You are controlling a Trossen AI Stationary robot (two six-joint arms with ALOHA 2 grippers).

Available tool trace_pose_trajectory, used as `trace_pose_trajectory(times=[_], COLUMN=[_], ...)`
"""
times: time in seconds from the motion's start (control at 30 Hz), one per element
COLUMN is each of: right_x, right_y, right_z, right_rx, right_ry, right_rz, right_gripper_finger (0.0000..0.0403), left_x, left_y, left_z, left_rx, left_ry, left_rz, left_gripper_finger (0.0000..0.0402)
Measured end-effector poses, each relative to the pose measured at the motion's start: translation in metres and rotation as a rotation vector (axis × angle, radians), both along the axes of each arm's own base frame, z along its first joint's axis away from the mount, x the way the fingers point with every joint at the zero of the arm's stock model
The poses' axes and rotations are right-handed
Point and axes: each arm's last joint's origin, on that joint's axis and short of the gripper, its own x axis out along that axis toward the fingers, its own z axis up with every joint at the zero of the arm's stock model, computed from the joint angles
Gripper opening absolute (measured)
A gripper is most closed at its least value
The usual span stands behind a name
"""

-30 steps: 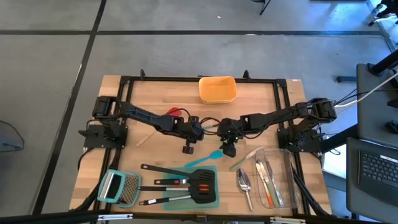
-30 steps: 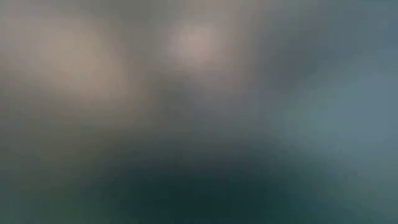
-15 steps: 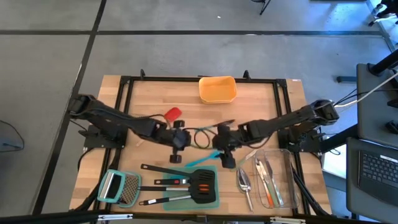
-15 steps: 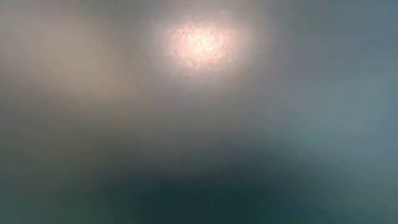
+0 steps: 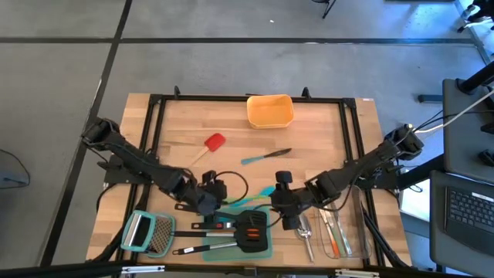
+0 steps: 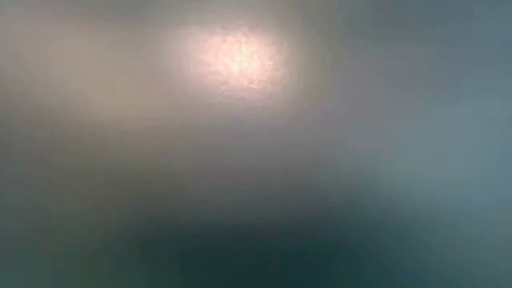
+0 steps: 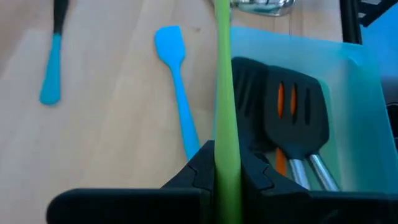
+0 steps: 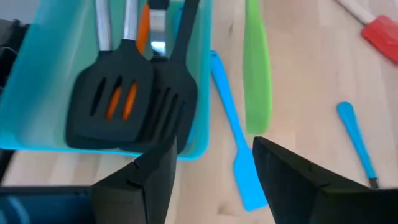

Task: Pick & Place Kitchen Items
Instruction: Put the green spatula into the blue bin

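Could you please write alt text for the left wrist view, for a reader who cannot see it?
The left gripper is shut on a green spatula that runs straight ahead over the wooden table. Beside it lies a blue spatula; on the other side, black turners rest in a teal tray.

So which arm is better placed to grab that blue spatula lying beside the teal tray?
The right. Its hand is open and empty, hanging well above the blue spatula. The left hand is shut on the green spatula.
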Motion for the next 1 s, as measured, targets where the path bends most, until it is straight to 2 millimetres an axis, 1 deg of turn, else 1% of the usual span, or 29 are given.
trace_pose_trajectory(times=[0.1,0.3,0.4,0.53,0.6,0.7,0.83,1.0], right_x=[-0.004,-0.011,-0.013,-0.014,-0.014,-0.013,-0.013,-0.013], right_y=[0.007,0.022,0.028,0.033,0.033,0.034,0.034,0.034], right_z=[0.000,0.001,0.003,0.004,0.005,0.006,0.006,0.006], right_rx=[0.018,0.023,0.036,0.048,0.054,0.061,0.064,0.064], right_ry=[0.000,-0.028,-0.045,-0.066,-0.075,-0.085,-0.088,-0.089], right_rz=[0.002,0.025,0.042,0.054,0.054,0.054,0.054,0.054], right_gripper_finger=[0.0215,0.0215,0.0215,0.0215,0.0215,0.0215,0.0215,0.0215], left_x=[-0.003,0.000,0.007,0.022,0.030,0.036,0.037,0.038], left_y=[-0.013,-0.039,-0.052,-0.064,-0.066,-0.061,-0.055,-0.050], left_z=[-0.005,-0.019,-0.025,-0.033,-0.038,-0.042,-0.041,-0.040], left_rx=[-0.037,-0.115,-0.109,-0.060,-0.026,0.013,0.047,0.033], left_ry=[-0.006,-0.004,0.028,0.091,0.138,0.214,0.267,0.305], left_rz=[0.024,0.055,0.066,0.069,0.084,0.142,0.168,0.112], left_gripper_finger=[0.0017,0.0017,0.0017,0.0017,0.0017,0.0017,0.0017,0.0017])
